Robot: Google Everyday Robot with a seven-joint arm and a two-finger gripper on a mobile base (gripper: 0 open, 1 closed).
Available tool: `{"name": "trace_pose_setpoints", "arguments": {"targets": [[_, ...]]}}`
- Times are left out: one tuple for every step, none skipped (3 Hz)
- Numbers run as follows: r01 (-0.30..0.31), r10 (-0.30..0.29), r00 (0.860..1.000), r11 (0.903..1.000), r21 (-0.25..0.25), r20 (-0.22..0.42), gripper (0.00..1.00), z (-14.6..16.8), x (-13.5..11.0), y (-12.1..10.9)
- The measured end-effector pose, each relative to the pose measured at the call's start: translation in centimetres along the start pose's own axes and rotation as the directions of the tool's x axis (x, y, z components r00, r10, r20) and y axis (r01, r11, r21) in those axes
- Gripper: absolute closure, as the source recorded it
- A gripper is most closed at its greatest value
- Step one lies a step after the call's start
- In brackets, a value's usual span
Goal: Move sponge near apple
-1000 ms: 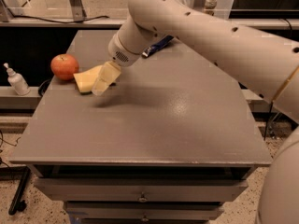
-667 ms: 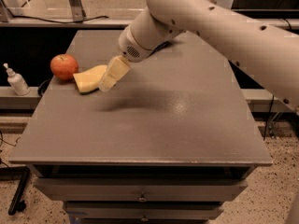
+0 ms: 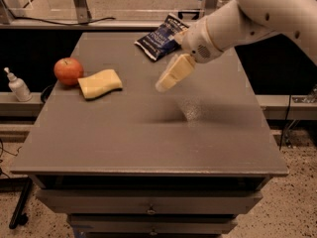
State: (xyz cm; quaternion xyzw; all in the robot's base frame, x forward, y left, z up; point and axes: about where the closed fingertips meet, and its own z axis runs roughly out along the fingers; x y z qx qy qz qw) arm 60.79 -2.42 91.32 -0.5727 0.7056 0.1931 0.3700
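Camera view looks down on a grey table [image 3: 148, 143] with drawers [image 3: 148, 202] under its front edge; a thick white robot arm [image 3: 237, 19] reaches in from the upper right and slants down over the table's middle; a dark blue snack bag [image 3: 161, 41] lies at the far side of the table, just beside the arm's wrist; the sponge [image 3: 100, 83], pale yellow with wavy edges, lies flat on the left part of the table, and its left end is just beside the apple [image 3: 68, 71], though whether the two touch cannot be told; the apple, red-orange, stands upright near the table's left edge; the end effector [image 3: 164, 83], pale yellow and blocky, hangs tilted above the table, pointing down and to the left, well apart from the sponge and grasping nothing; whether it is released or clenched cannot be told; a small white pump bottle [image 3: 17, 86] stands on a ledge off the table's left side.
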Motion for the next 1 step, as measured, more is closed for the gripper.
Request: {"name": "trace_pose_setpoints", "arguments": {"targets": [[0.004, -0.004, 1.0, 1.0, 0.003, 0.0, 0.0, -0.29, 0.16, 0.01]]}}
